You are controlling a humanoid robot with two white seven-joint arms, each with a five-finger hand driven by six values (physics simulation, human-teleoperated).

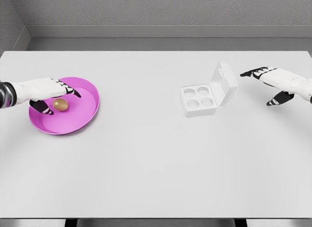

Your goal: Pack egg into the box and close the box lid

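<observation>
A brown egg (60, 105) lies in a magenta plate (87, 115) at the table's left. My left hand (54, 96) hovers over the plate with its fingers spread around the egg, thumb below it and fingers above, not closed on it. A white egg box (199, 101) with several round hollows sits right of centre, its lid (224, 84) standing open and tilted back to the right. My right hand (265, 85) is open just right of the lid, fingers pointing left toward it, apart from it.
The white table (146, 168) fills the view, its front edge at the bottom. A grey wall runs along the back.
</observation>
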